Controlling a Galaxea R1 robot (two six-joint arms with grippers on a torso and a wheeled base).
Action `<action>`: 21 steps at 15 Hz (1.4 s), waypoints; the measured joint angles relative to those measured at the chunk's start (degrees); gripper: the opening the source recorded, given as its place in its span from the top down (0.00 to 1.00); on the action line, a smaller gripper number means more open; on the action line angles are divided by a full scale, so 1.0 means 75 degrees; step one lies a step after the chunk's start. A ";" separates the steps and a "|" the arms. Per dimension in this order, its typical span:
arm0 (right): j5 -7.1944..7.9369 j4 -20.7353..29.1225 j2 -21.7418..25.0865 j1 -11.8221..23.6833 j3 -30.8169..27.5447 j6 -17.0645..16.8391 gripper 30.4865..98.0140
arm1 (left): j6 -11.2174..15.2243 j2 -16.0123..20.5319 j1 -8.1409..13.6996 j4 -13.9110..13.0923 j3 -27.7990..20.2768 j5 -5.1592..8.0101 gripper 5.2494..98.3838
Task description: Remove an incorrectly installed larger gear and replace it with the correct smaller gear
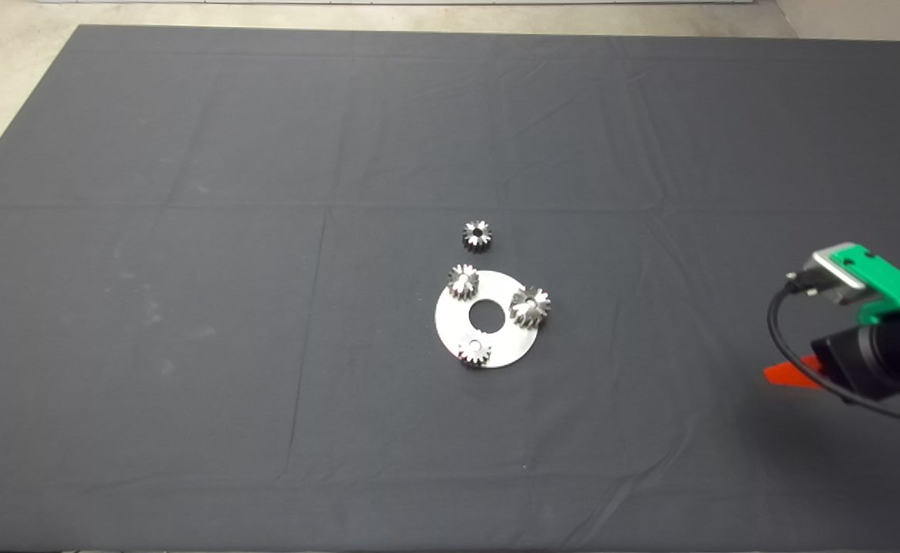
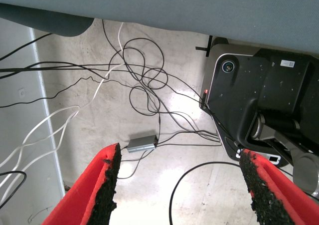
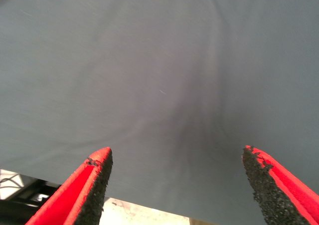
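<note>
A round steel plate [image 1: 504, 346] with a centre hole lies mid-mat in the head view. On its right rim sits the larger gear [image 1: 530, 306], wider and flared. Two small gears [image 1: 463, 281] [image 1: 474, 351] stand on the plate's upper left and lower rim. The smaller gear [image 1: 477, 234] lies loose on the mat just beyond the plate. My right gripper [image 1: 792, 374] hovers at the right edge, well clear of the plate; in its wrist view it [image 3: 174, 155] is open over bare mat. My left gripper [image 2: 179, 152] is open, out of the head view.
The dark mat [image 1: 266, 269] covers the table, with pale floor past its far edge. The left wrist view looks at the floor: tangled cables [image 2: 139, 80], a small grey box [image 2: 142, 143] and the robot's black base [image 2: 259, 95].
</note>
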State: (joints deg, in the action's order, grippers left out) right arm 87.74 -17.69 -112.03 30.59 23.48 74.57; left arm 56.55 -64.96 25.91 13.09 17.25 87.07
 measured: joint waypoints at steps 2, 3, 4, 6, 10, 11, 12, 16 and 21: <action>0.0033 0.0235 -0.0745 0.0192 0.0170 0.0309 0.43 | 0.0000 0.0000 0.0000 0.0003 0.0000 0.0000 0.41; 0.0038 0.0302 -0.1242 0.0223 0.0292 0.0449 0.39 | 0.0000 -0.0020 0.0000 0.0007 0.0000 0.0000 0.41; 0.0021 0.0344 -0.1796 0.0249 0.0484 0.0543 0.37 | 0.0000 -0.0037 0.0000 0.0014 0.0000 -0.0002 0.41; -0.0044 0.0393 -0.2807 0.0283 0.1159 0.0655 0.32 | 0.0000 -0.0036 0.0000 0.0028 0.0000 0.0002 0.41; 0.0000 0.0417 -0.3357 0.0246 0.2851 0.0767 0.22 | 0.0023 -0.0036 0.0000 0.0028 -0.0003 0.0000 0.41; 0.0026 0.0417 -0.3491 0.0181 0.3296 0.0785 0.21 | 0.0026 -0.0037 0.0000 0.0028 -0.0007 0.0000 0.41; 0.0030 0.0419 -0.3670 0.0055 0.3733 0.0785 0.16 | 0.0056 -0.0037 0.0000 0.0028 -0.0021 0.0000 0.41; 0.0010 0.0429 -0.4583 -0.0464 0.4838 0.0788 0.14 | 0.0152 -0.0038 0.0000 0.0028 -0.0029 0.0000 0.41; -0.0008 0.0458 -0.5657 -0.0762 0.5643 0.0806 0.07 | 0.0172 -0.0036 0.0000 0.0028 -0.0033 0.0002 0.41</action>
State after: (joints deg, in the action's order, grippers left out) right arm 87.67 -14.25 -154.45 24.88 65.80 80.62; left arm 57.84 -65.23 25.91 13.30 17.01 87.08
